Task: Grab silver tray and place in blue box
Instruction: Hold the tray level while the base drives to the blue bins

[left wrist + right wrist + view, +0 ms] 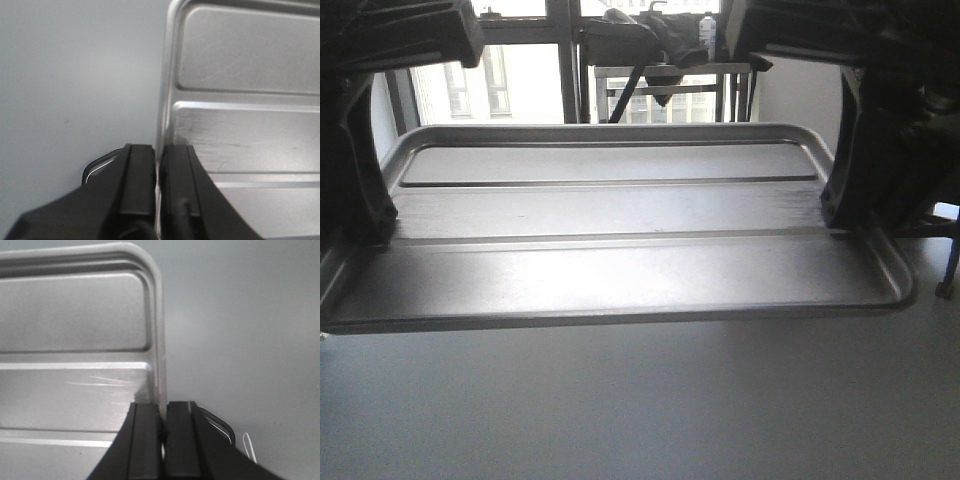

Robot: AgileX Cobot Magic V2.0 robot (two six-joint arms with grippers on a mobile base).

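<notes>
Front view: the silver tray (620,260) is held level above a pale grey surface (640,410), gripped at both short ends. Left wrist view: the left gripper (159,155) is clamped narrowly on the tray's rim. Right wrist view: the right gripper (162,412) pinches the opposite rim likewise.

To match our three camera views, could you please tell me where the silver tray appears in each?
Front view: the silver tray spans the centre, gripped at both short ends.
Left wrist: tray fills the right side, left gripper clamping its rim.
Right wrist: tray fills the left side, right gripper clamping its rim.
Shared landmark: its long ridges.
</notes>
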